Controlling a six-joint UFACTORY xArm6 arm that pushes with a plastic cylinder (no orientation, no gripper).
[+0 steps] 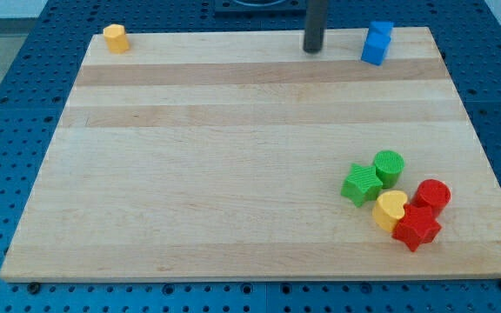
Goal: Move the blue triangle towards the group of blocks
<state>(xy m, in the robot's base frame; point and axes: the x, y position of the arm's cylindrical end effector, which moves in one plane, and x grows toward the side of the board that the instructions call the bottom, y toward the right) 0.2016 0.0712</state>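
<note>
Blue triangle (pixel 377 43) and another blue block sit together at the view's top right of the wooden board (pixel 233 174), close to the far edge; their shapes are hard to make out from here. My tip (pixel 312 49) stands on the board near the same top edge, to the view's left of the blue blocks, near them but apart, with bare wood between them. I have no jaws on this rig, just the dark rod, and it holds nothing and touches no block.

Group of blocks lies at the view's bottom right, well apart from the blue ones: green star (pixel 361 184) and green cylinder (pixel 389 165) just beside each other, yellow heart (pixel 390 209) below them, red cylinder (pixel 431 196) to the view's right, red star (pixel 417 228) nearest the bottom edge. These five are packed close, several touching.

Lone yellow block (pixel 116 38) at the view's top left corner, shape unclear. Blue pegboard table (pixel 7 130) surrounds the board.
</note>
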